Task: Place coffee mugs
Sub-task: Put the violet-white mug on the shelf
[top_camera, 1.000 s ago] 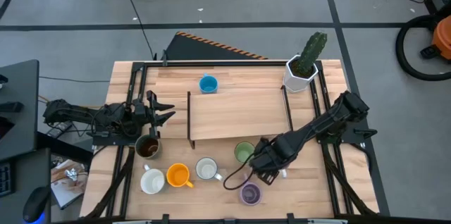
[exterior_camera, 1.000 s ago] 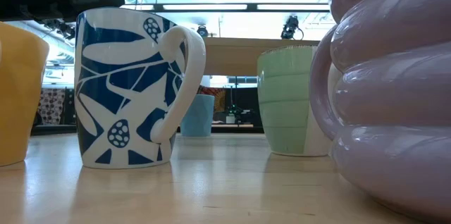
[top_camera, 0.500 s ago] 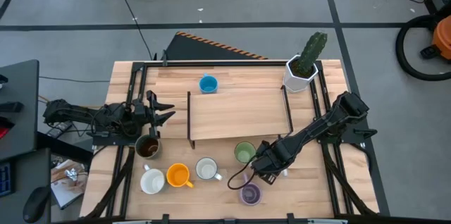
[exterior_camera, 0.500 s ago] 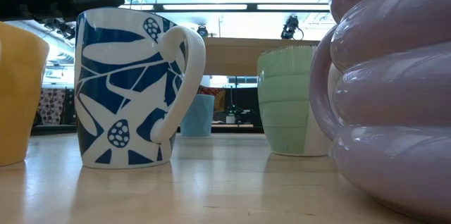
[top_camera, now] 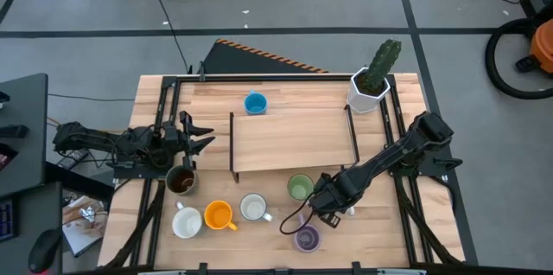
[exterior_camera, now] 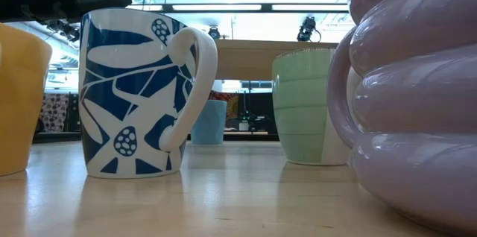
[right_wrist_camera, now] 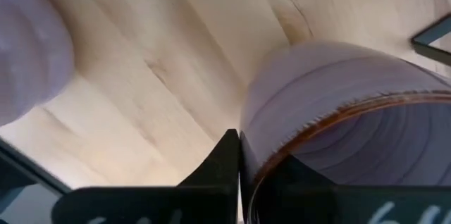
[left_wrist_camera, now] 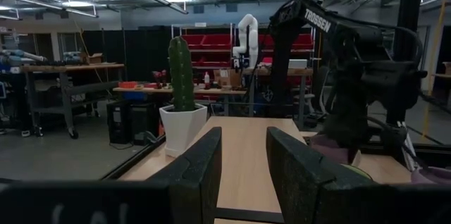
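Several coffee mugs stand on their bases along the table's near half: brown point(top_camera: 181, 181), white point(top_camera: 186, 221), orange point(top_camera: 218, 215), blue-patterned white point(top_camera: 253, 207), green point(top_camera: 300, 187) and a ribbed purple one point(top_camera: 308, 239). A blue mug point(top_camera: 255, 103) stands at the far side. My right gripper point(top_camera: 324, 212) points down between the green and the ribbed purple mugs, shut on a second purple mug point(right_wrist_camera: 338, 97) that the gripper hides from above. My left gripper point(top_camera: 200, 134) hovers open at the table's left, above the brown mug. My right gripper pinches the purple mug's rim point(right_wrist_camera: 262, 169), one finger point(right_wrist_camera: 227, 155) outside the wall and the other inside the hollow. The fingers come from above, pointing down. The mug stays upright; whether its base is on the table cannot be seen.
A raised wooden shelf point(top_camera: 294, 141) on a black frame fills the table's middle. A cactus in a white pot point(top_camera: 370, 85) stands at the far right corner. A dark cable loop point(top_camera: 289, 220) hangs from the right arm near the patterned mug.
My right gripper has sunk a little, straight down onto the purple mug under it, and its cable loop has swung with it. The mugs on the table stand as before.
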Motion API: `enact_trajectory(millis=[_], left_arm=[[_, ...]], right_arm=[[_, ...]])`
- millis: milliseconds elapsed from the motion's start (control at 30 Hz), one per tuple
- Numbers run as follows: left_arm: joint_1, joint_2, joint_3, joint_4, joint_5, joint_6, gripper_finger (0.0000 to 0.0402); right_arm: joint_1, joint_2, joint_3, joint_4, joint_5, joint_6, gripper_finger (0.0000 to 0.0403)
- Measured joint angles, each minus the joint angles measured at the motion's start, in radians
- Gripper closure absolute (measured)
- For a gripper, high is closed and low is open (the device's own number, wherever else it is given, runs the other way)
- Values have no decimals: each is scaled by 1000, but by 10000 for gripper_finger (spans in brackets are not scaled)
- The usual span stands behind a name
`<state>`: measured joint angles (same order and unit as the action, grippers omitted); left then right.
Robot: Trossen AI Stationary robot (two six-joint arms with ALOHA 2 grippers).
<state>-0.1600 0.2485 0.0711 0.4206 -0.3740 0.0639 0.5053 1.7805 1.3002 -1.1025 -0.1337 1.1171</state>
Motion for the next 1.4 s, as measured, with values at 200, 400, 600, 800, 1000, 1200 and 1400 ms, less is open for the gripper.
enact_trajectory(millis=[200, 400, 600, 800, 1000, 1200, 1400], left_arm=[[0, 0, 0, 0, 0, 0, 283], [0, 0, 0, 0, 0, 1, 283], [0, 0, 0, 0, 0, 1, 283], [0, 0, 0, -5, 0, 1, 283], [0, 0, 0, -5, 0, 1, 283], [0, 0, 0, -5, 0, 1, 283], [0, 0, 0, -12, 0, -9, 283]], right_arm=[[0, 0, 63, -72, 0, -25, 376], [8, -1, 176, -197, 14, -56, 379], [18, -2, 239, -278, 43, -66, 379], [37, -1, 321, -309, 29, -101, 379], [51, -1, 461, -383, 40, -115, 379], [25, -1, 590, -475, 103, -145, 379], [-33, -2, 662, -475, 155, -266, 378]])
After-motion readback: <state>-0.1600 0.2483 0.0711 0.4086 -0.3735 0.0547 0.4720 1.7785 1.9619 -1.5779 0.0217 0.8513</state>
